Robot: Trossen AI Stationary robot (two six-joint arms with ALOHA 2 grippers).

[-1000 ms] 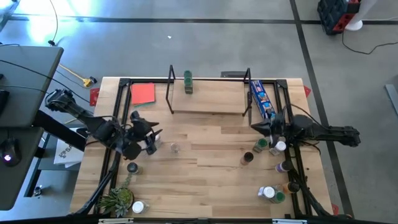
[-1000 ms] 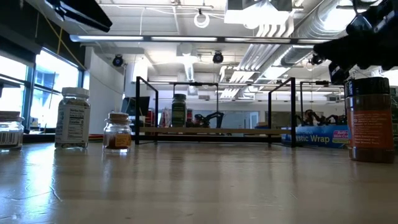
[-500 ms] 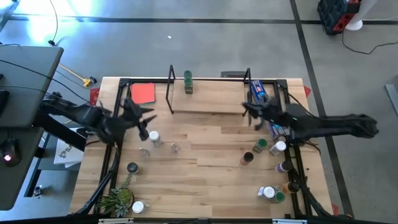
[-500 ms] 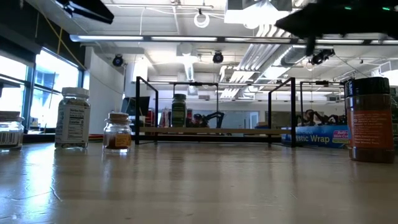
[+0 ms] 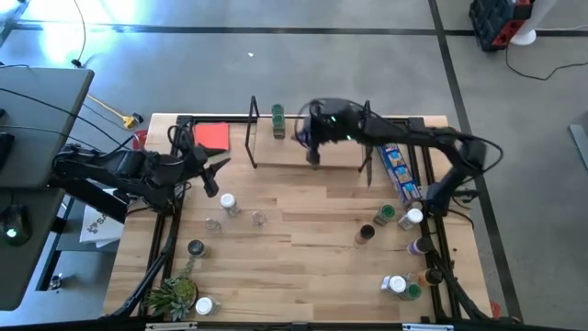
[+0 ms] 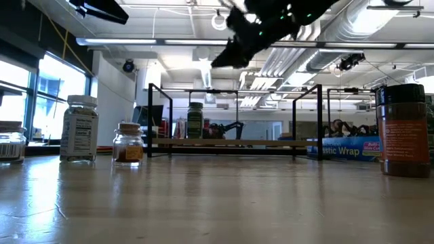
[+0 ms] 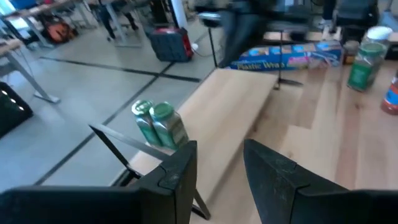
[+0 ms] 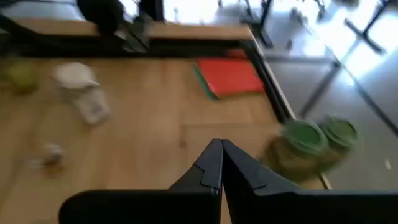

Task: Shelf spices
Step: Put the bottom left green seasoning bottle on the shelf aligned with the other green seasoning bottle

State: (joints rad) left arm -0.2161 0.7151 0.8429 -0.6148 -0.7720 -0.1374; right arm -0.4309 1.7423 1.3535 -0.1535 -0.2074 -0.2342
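Note:
The shelf [image 5: 308, 147], a light-wood board between black end frames, stands at the table's far side with two green-lidded spice jars [image 5: 277, 121] on its left part. More spices stand loose on the table: a white-lidded jar [image 5: 227, 202] and small clear ones [image 5: 258, 219] at the left, and several at the right [image 5: 397, 215]. My right gripper [image 5: 313, 154] hovers shut above the shelf board, right of the green jars [image 8: 314, 146], holding nothing. My left gripper [image 5: 216, 176] is raised near the table's left edge, open and empty [image 7: 221, 162].
A long blue packet [image 5: 393, 156] lies by the shelf's right frame. A red flat square [image 5: 211, 138] lies at the far left, and a small green plant [image 5: 173, 296] stands at the near left corner. A tall brown jar [image 6: 405, 129] stands at the right.
My right gripper has swung fast from the jars at the table's right toward the far left. It has risen and rolled, and now hangs over the shelf, still shut. My left gripper has drawn up and back toward the table's far left, away from the white-lidded jar.

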